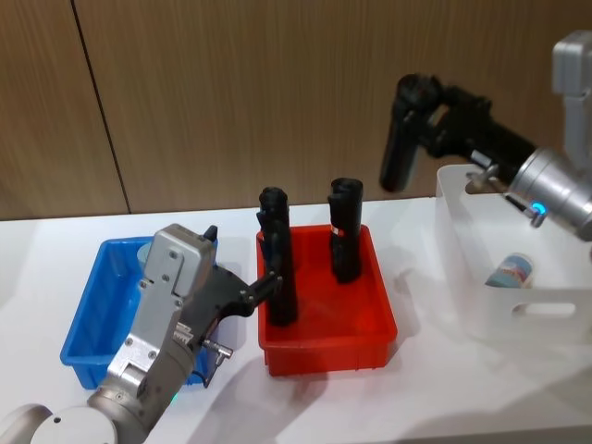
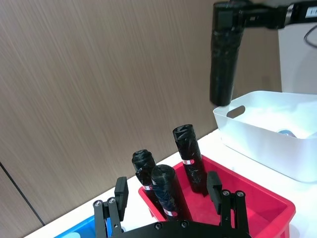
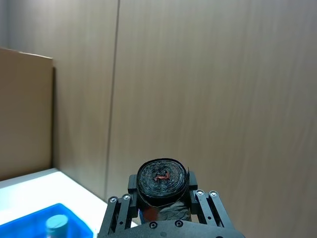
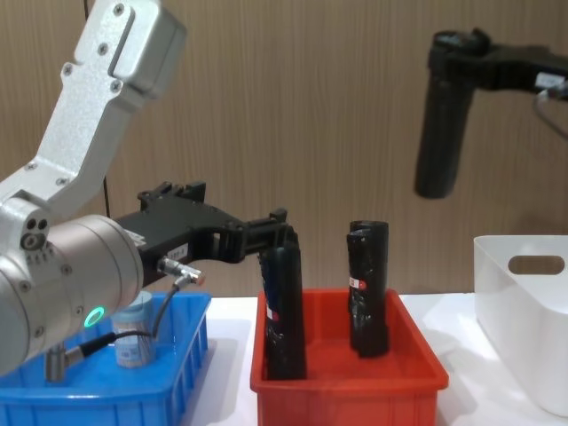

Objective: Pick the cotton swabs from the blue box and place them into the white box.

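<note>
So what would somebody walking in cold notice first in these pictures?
Probably the right claw, raised high over the gap between the red bin and the white box and shut on a tall black cylinder that hangs upright in the air. Next, the left claw reaching into the red bin among the black cylinders standing there. A cotton swab jar sits in the blue box and another lies in the white box.

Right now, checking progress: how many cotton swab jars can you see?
2 cotton swab jars: one stands in the blue box, partly hidden by the left arm; one lies in the white box. The arm may hide more.
</note>
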Controlling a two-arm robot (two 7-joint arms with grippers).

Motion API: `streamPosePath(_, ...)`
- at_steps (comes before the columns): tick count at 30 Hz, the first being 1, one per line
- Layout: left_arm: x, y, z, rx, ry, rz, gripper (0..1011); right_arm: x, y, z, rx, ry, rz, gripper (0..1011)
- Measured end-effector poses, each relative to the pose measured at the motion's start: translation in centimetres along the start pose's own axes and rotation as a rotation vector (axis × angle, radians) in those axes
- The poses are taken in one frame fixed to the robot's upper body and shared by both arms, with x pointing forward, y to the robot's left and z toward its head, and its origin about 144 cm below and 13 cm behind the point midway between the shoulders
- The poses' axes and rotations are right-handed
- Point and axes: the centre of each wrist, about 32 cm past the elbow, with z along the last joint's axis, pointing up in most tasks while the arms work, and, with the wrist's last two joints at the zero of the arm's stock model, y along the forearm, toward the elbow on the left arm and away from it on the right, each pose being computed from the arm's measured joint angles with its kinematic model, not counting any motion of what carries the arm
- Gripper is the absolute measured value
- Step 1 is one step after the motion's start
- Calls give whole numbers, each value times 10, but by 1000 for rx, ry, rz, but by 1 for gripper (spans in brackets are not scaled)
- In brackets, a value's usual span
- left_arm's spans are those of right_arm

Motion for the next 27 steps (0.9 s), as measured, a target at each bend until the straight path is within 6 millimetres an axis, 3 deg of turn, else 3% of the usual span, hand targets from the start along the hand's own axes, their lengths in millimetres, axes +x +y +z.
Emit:
streamPosePath(11, 0, 0, 0, 0, 0, 0, 1004, 15, -16, 24, -32, -91, -129, 545)
streamPosePath(27, 0, 0, 0, 0, 0, 0, 1004, 46, -42, 21, -201, -150, -328, 544)
